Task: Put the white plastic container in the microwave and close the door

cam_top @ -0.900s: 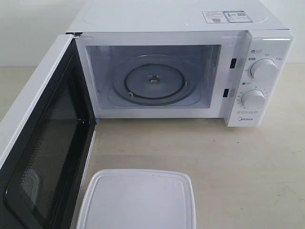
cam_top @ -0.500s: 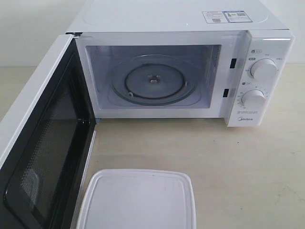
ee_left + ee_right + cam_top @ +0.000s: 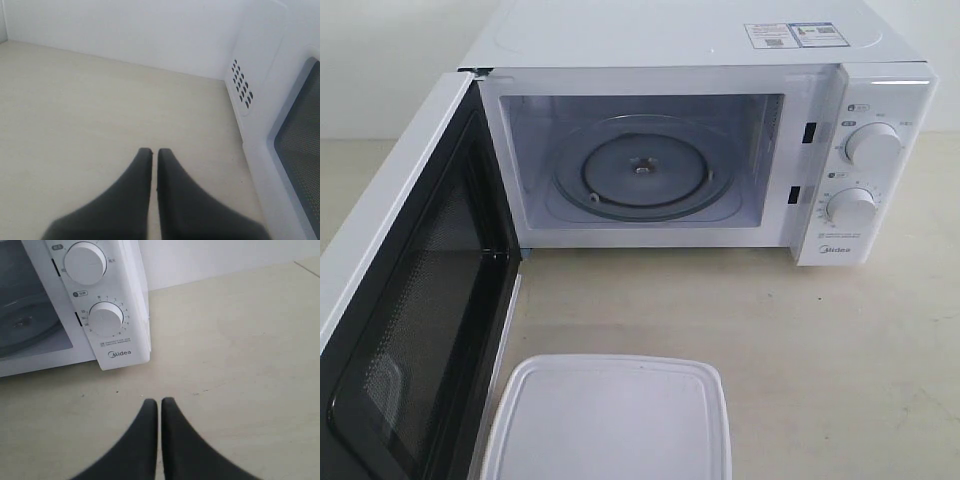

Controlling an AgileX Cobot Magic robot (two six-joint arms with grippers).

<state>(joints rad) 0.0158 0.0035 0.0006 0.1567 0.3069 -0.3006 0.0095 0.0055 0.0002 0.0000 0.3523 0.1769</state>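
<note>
Nothing has moved: left tool [image 3: 154, 151] and right tool [image 3: 159, 401] closed, empty; microwave [image 3: 660, 80] reads "Midea".

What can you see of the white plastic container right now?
The white plastic container is a milky-white rectangular box with rounded corners, its flat rimmed lid on. It sits level on the pale table, in front of the microwave, whose door stands open just left of it in the exterior view; whether they touch is unclear. Its near end is cut off by the frame. Nothing lies on it, and neither wrist view shows it.
</note>
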